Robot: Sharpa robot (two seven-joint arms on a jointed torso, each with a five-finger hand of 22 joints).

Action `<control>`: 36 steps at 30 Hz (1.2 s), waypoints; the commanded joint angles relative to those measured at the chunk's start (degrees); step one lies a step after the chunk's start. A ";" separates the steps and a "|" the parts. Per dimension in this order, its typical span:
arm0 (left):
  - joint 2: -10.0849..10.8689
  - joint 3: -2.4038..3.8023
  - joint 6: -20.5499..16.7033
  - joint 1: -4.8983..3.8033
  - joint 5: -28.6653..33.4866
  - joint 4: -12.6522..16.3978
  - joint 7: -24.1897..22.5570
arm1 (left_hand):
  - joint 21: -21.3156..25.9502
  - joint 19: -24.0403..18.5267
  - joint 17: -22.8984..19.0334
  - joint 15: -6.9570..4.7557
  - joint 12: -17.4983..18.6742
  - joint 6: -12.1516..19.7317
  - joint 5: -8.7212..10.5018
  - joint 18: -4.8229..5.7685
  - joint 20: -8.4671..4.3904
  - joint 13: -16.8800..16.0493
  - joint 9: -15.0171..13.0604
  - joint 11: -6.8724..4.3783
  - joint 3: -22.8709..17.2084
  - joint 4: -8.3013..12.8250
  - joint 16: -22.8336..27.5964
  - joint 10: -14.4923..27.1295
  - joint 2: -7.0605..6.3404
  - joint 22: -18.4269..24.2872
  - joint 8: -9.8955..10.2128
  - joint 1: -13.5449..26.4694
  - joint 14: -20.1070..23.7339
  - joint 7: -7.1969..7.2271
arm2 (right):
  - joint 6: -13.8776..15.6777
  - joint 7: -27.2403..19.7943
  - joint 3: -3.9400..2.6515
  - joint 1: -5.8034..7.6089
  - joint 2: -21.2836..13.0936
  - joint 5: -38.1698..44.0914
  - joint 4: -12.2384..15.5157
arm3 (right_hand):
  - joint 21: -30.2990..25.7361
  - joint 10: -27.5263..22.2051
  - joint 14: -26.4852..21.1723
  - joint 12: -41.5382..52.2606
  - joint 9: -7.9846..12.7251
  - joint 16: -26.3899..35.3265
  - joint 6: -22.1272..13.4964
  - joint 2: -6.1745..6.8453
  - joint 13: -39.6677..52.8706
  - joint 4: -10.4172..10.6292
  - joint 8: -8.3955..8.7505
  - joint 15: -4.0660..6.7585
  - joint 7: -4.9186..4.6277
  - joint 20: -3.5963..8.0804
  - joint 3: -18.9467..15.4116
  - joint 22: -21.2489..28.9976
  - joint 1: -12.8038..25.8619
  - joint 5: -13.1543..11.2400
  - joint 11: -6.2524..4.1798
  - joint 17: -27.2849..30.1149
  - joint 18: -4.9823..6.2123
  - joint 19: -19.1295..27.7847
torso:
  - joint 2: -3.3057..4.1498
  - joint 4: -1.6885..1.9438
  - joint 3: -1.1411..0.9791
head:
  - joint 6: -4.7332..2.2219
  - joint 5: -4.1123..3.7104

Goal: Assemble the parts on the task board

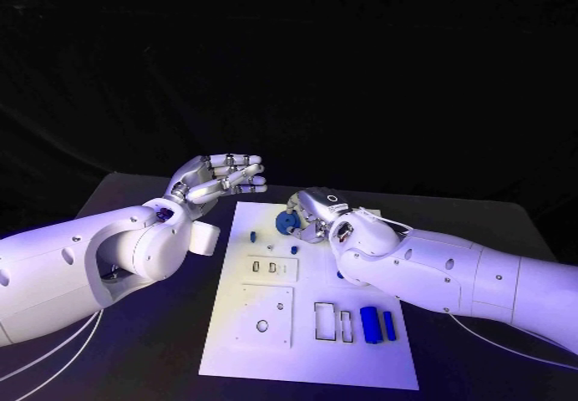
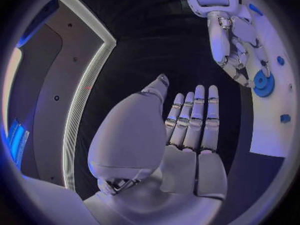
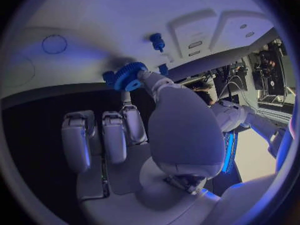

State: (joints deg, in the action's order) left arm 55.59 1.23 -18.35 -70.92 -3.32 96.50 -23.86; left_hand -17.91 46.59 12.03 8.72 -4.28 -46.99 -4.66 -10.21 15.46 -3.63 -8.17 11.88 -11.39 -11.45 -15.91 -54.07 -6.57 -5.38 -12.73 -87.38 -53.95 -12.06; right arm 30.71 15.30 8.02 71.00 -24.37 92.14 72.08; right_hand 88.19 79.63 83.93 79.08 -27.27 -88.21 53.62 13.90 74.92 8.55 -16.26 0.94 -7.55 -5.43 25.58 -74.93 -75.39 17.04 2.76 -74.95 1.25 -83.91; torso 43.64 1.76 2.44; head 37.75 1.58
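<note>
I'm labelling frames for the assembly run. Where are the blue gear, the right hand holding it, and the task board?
blue gear (image 3: 129, 76): right wrist view, toothed rim.
right hand (image 1: 316, 214): head view, back of the hand.
task board (image 1: 311, 359): head view, bare near edge.

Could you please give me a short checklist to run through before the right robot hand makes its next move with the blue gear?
1. Gear held: ok. The right robot hand pinches the blue gear at its fingertips.
2. Gear over the board: ok. It sits above the far end of the white board.
3. Left robot hand out of the way: ok. It is raised beside the board, fingers apart, holding nothing.
4. Gear lined up with its seat: cannot tell; the hand hides what lies beneath.
5. Nearby small blue peg: ok, standing apart from the gear.
6. Two blue bars at the near end: ok, undisturbed in place.
</note>
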 commanded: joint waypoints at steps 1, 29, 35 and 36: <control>-0.15 0.05 0.99 -0.07 0.14 0.07 -0.27 | 0.37 0.44 0.07 0.35 0.33 0.18 0.25 -0.32 -0.01 -0.06 0.08 0.09 -0.43 -0.03 0.36 0.40 0.42 0.06 0.39 0.23 -0.07 -3.02 | -2.47 -0.43 0.19 -0.32 0.08 0.70 -0.13 | 0.34 -0.03 4.87 0.08 0.03 -0.25 -0.48 -0.17 0.86 0.06 0.16 0.13 -0.12 0.35 0.30 -13.10 0.35 -0.24 0.16 -9.16 -0.69 -4.68 | 0.03 -0.03 0.00 | 0.07 -0.03; -0.12 0.05 0.84 -0.08 0.14 -0.36 -0.22 | 0.37 0.44 0.07 0.35 0.33 0.18 0.25 -0.32 -0.01 -0.06 0.08 0.09 -0.43 -0.03 0.36 0.40 0.42 0.06 0.39 0.23 -0.07 -3.02 | -1.70 -0.91 0.23 -0.48 -0.11 -0.75 -0.43 | -0.27 -2.78 4.71 -2.15 3.76 -0.21 -7.65 -1.94 -2.02 5.28 8.20 -2.39 -3.10 -2.09 -15.02 -12.54 -2.87 -4.73 2.96 -8.76 -0.48 -4.18 | 0.01 -0.04 -0.01 | 0.33 -0.25; -0.04 0.05 0.81 -0.08 0.14 -0.35 -0.21 | 0.37 0.44 0.07 0.35 0.33 0.18 0.25 -0.32 -0.01 -0.06 0.08 0.09 -0.43 -0.03 0.36 0.40 0.42 0.06 0.39 0.23 -0.07 -3.02 | -2.07 -1.15 0.23 -0.48 -0.74 -1.93 0.17 | -0.07 -2.28 4.74 -1.60 3.90 -0.27 -5.61 -2.90 -1.50 8.22 8.03 -2.20 -2.75 -1.96 -17.51 -12.85 -2.74 -3.08 2.68 -8.91 -0.56 -4.39 | 0.00 -0.09 -0.07 | 0.36 -0.23; -0.02 0.05 0.80 -0.08 0.14 -0.35 -0.21 | 0.37 0.44 0.07 0.35 0.33 0.18 0.25 -0.32 -0.01 -0.06 0.08 0.09 -0.43 -0.03 0.36 0.40 0.42 0.06 0.39 0.23 -0.07 -3.02 | -2.26 -1.18 0.23 -0.48 -0.82 -2.19 0.23 | 0.00 -2.16 4.76 -1.48 3.92 -0.29 -5.39 -3.08 -1.36 8.24 7.99 -2.16 -2.68 -1.93 -17.62 -12.93 -2.23 -2.73 2.64 -9.00 -0.59 -4.46 | -0.01 -0.11 -0.06 | 0.36 -0.23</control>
State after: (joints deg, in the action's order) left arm 55.63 1.23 -18.34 -70.93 -3.31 96.06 -23.79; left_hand -17.91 46.59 12.01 8.72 -4.28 -47.00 -4.66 -10.21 15.46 -3.63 -8.17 11.88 -11.39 -11.45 -15.91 -54.07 -6.57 -5.39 -12.73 -87.38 -53.95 -12.06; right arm 29.57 14.75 8.24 70.54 -25.12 90.87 72.13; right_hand 88.18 76.96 84.03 77.41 -23.41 -88.21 47.85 10.99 73.47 16.61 -7.96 -1.23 -10.10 -6.99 7.99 -74.91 -78.11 14.12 5.42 -74.92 1.26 -84.01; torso 43.65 1.71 2.41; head 38.08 1.35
